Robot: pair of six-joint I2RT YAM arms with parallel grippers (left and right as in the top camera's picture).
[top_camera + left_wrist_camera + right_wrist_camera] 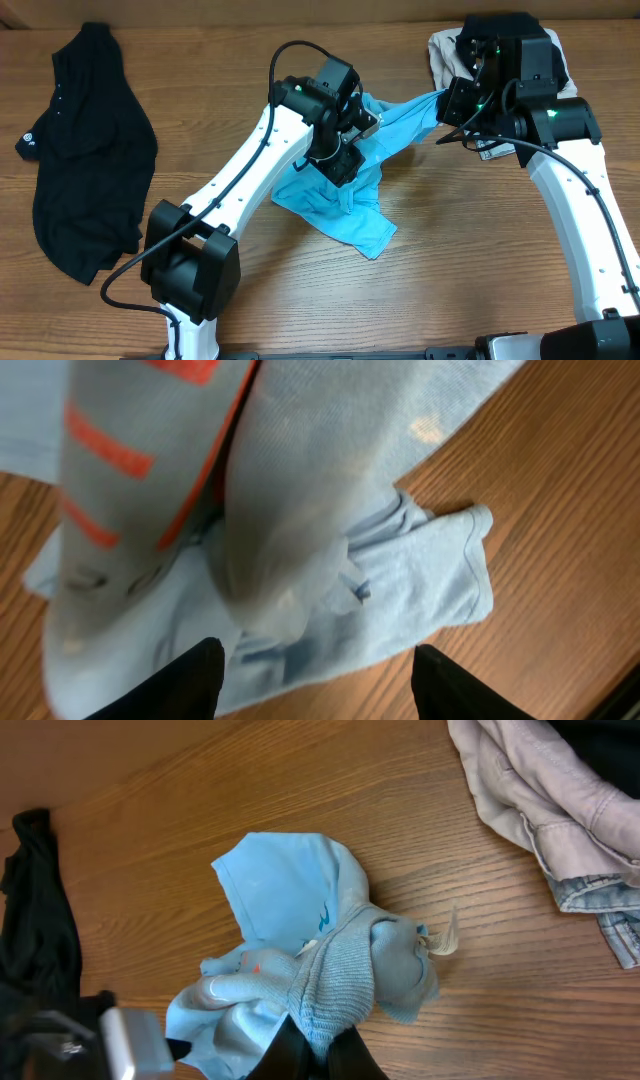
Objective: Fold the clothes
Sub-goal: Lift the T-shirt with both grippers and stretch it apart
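Light-blue short-sleeved T-shirt (335, 205) half lifted: right gripper (320, 1055) clamps ribbed collar to spread it; left gripper (318, 660) fingers apart over cloth.

A wooden table (480, 260) of warm brown, its grain running sideways, spreads beneath the left gripper (343, 165) and the right gripper (452, 103) and out to every side of them. Beyond both, along the far edge, lies a paler tan band (200, 10); what it is cannot be told. The light is even, with soft shadows close under both.
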